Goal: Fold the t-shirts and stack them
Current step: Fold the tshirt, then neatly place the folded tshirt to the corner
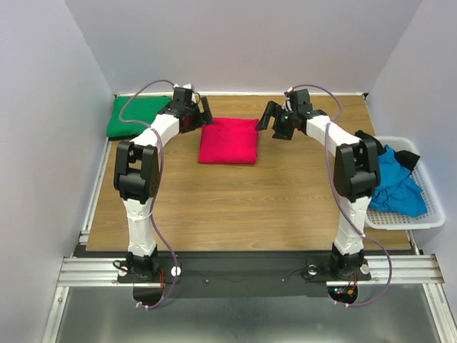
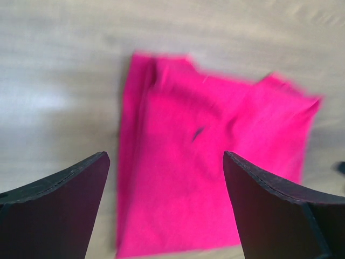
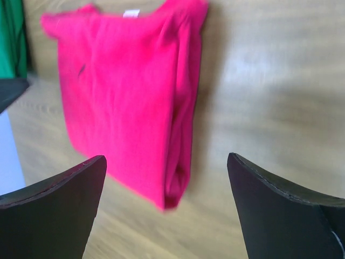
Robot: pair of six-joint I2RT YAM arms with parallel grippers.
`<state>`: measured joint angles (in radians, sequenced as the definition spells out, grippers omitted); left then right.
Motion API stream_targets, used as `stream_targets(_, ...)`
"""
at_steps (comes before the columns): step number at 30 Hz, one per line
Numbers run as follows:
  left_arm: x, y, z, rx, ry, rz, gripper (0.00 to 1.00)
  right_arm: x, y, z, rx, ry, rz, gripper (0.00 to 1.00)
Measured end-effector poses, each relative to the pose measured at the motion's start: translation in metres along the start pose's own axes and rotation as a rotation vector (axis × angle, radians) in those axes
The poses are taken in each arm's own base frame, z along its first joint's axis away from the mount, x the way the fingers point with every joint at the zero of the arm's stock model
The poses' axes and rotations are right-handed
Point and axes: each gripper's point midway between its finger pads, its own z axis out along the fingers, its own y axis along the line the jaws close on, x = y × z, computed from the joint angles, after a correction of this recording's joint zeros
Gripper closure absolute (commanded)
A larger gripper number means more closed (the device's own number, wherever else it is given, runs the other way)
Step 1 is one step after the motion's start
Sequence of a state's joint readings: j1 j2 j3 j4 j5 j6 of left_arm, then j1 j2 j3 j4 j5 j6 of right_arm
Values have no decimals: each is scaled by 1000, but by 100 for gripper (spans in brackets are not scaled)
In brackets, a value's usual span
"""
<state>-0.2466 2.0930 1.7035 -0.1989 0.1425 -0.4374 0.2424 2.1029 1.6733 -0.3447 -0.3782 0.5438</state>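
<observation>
While both my arms reach over the far half of the desk [image 1: 250,207], the red t-shirt [image 1: 228,141] lies folded into a squarish packet between them, close to the middle of the far edge. My left gripper [image 1: 203,111] sits just off the shirt's far left corner and my right gripper [image 1: 265,116] just off its far right corner. As far as I can see from above, neither one touches the cloth.

Both are spread wide with nothing in them. From the left wrist, the left gripper [image 2: 167,216] has its two dark fingers [image 2: 59,199] apart, with the red t-shirt [image 2: 210,162] flat on the wood below. It's the same on the right: the right gripper [image 3: 167,210] is gaping, and the red t-shirt [image 3: 124,97] is ahead and to the left with its thick folded edge facing me.

The green t-shirt [image 1: 136,116] lies folded in the far left corner, partly behind my left arm. The blue t-shirt [image 1: 396,182] is crumpled in the white basket [image 1: 428,214] off the desk's right edge, with some black cloth [image 1: 407,158] on it. My right elbow hides part of that pile, so I can't tell what the black bit is.

The left wrist view is pretty blurry. There's a small dark mark [image 2: 198,133] on the red cloth that I can't make out.
</observation>
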Motion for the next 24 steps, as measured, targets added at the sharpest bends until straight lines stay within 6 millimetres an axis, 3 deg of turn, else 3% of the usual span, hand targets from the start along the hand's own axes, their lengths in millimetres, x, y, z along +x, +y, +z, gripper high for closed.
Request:
stream_targets(6,47,26,1,-34,110,83,2,30,8,-61,-6,-9,-49,0)
stream_targets(11,60,37,17,-49,149,128,6,44,15,-103,-15,-59,-75,0)
stream_targets(13,66,41,24,-62,164,148,13,51,15,-118,-15,-74,-82,0)
stream_targets(15,61,36,27,-60,151,168,22,57,18,-133,-19,-94,-89,0)
stream_targets(20,67,29,39,-87,168,207,68,61,20,-162,-13,-169,-104,0)
stream_targets(21,67,26,43,-83,172,214,87,62,19,-167,-9,-181,-105,0)
stream_targets(22,65,23,45,-85,169,214,100,64,19,-171,-7,-190,-107,0)
stream_targets(24,62,19,48,-95,160,234,100,67,18,-177,-6,-204,-110,0)
